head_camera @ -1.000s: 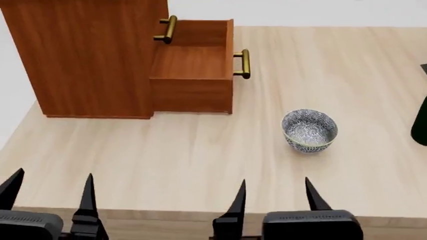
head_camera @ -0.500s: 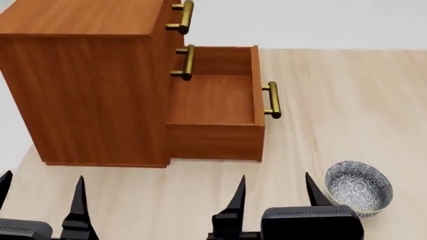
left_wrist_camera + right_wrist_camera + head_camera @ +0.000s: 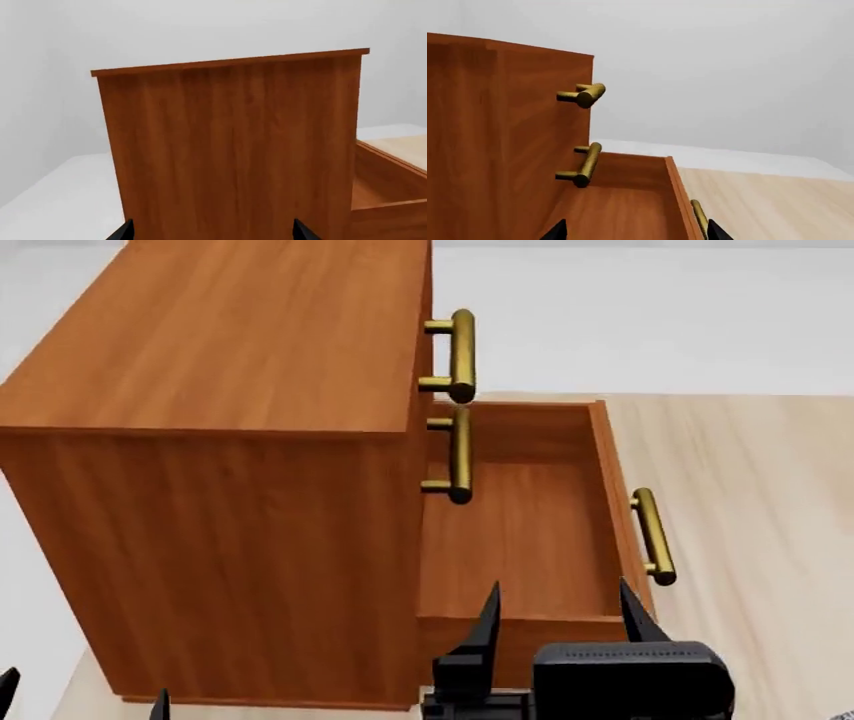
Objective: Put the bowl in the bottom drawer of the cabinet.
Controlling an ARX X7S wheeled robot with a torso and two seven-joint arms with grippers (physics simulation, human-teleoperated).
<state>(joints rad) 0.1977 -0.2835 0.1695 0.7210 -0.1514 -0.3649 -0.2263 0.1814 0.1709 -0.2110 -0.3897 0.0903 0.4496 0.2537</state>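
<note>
The view has swung up and closer since a moment ago, and the bowl has slipped out of frame. The cabinet (image 3: 227, 490) fills the head view, its bottom drawer (image 3: 527, 540) pulled open just beyond the right gripper (image 3: 561, 615), jaws apart, empty. The left gripper (image 3: 210, 232) seems spread too, only tips showing.

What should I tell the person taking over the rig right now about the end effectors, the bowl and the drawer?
Left end effector: open, empty, facing the cabinet side panel.
Right end effector: open, empty, at the near side of the bottom drawer.
The bottom drawer is pulled out and nothing shows inside it. The two upper drawers are closed.
The bowl is not in any current view, so find it before reaching.
Done: drawer open.
Left: locate and grasp the bowl, then set it in the bottom drawer.
</note>
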